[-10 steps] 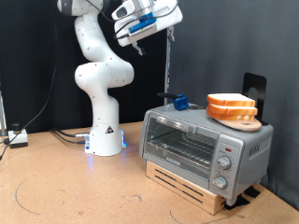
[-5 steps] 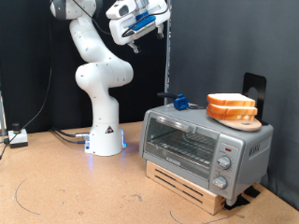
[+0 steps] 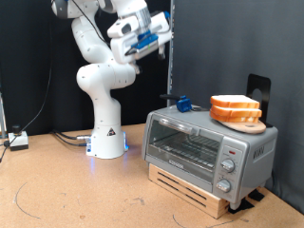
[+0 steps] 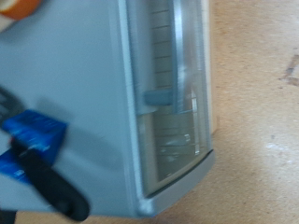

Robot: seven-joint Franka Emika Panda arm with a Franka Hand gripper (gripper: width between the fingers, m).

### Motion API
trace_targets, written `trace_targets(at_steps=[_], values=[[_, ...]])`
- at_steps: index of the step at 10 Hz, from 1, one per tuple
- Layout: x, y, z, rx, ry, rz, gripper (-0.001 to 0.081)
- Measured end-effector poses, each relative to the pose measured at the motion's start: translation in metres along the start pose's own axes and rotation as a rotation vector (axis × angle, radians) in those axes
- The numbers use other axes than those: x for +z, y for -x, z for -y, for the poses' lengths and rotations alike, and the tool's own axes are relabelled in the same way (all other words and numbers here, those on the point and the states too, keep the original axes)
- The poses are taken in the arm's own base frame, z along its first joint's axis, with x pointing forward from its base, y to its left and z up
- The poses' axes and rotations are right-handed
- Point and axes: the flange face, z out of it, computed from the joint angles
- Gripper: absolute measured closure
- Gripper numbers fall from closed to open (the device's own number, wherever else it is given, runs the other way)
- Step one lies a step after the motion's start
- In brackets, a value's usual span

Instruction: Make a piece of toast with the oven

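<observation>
Gripper [image 3: 152, 49] high above oven [image 3: 204, 144], well apart; jaws open. Door closed. Toast [image 3: 234, 103] on plate [image 3: 243, 122] by oven's top-right edge.

We find no text that we can read in either view. The oven [image 3: 209, 148] carries small pale markings around the knobs [image 3: 227, 175] on its front panel in the exterior view, but they are too small and blurred for us to make out any letter or number. In the wrist view, the oven's top and glass door [image 4: 177, 84] show no label, brand or sign, and the picture is blurred throughout.
</observation>
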Motion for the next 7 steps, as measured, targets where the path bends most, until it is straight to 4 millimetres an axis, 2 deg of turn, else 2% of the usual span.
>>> trace_targets(at_steps=[1, 2, 4, 7], values=[[0.008, -0.008, 0.001, 0.011, 0.017, -0.009, -0.0003], [0.008, -0.008, 0.001, 0.010, 0.013, -0.007, -0.0003], [0.011, -0.017, 0.000, -0.071, -0.106, -0.041, -0.0003], [0.047, -0.032, -0.009, -0.086, -0.144, -0.076, -0.0003]])
